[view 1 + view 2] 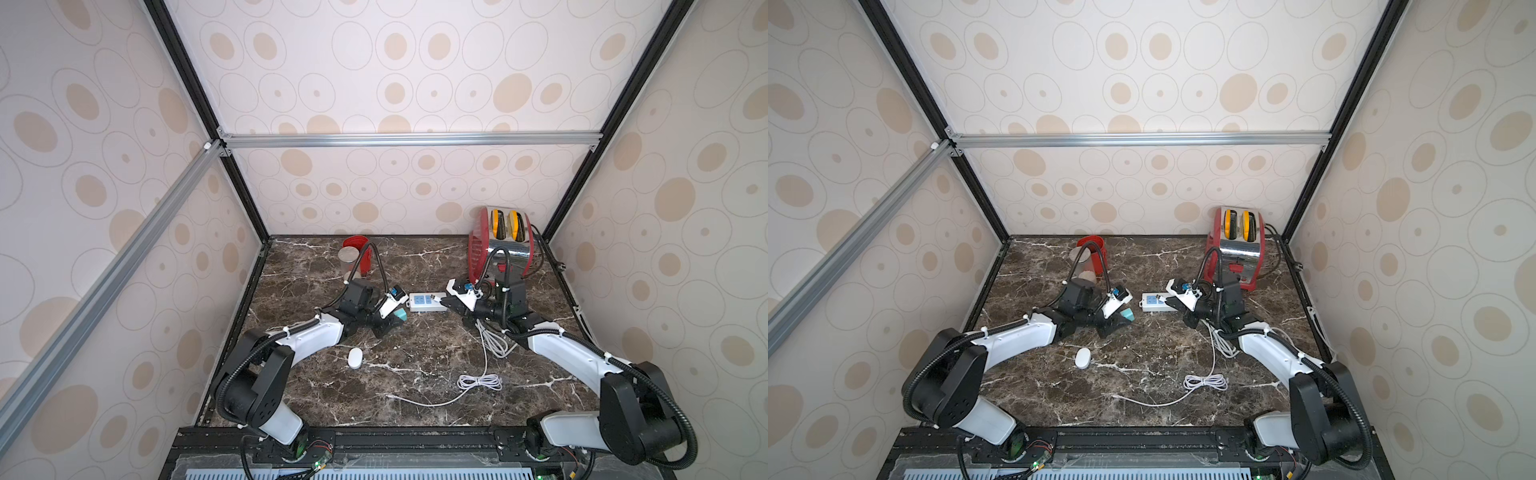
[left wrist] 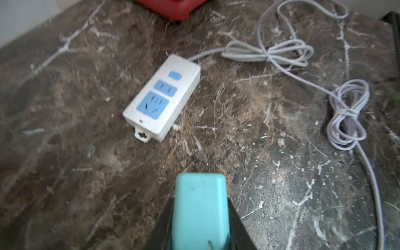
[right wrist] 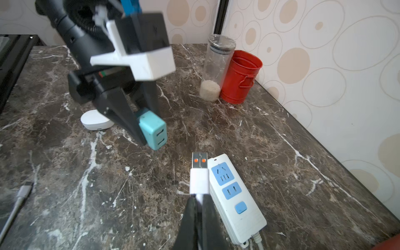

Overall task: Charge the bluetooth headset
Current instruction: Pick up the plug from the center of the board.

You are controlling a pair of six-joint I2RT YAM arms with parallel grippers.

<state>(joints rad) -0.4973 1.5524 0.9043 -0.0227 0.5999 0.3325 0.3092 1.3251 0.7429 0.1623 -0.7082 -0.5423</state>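
Note:
The bluetooth headset (image 1: 355, 358) (image 1: 1083, 358) is a white oval case lying on the marble beside my left arm, and it also shows behind that gripper in the right wrist view (image 3: 95, 121). My left gripper (image 1: 397, 316) (image 2: 200, 201) is shut on a teal cube charger adapter (image 2: 200, 212) (image 3: 152, 132), held just above the table. My right gripper (image 1: 444, 301) (image 3: 199, 199) is shut on the cable just behind a white USB plug (image 3: 199, 173). The plug's metal tip points at the adapter's two ports, with a gap between them.
A white power strip (image 1: 428, 301) (image 2: 162, 97) lies between the grippers. The white charging cable (image 1: 480, 381) (image 2: 346, 114) loops over the right half of the table. A red toaster (image 1: 500, 245) stands back right, with a clear jar (image 3: 216, 69) and a red tin (image 3: 240, 78) back left.

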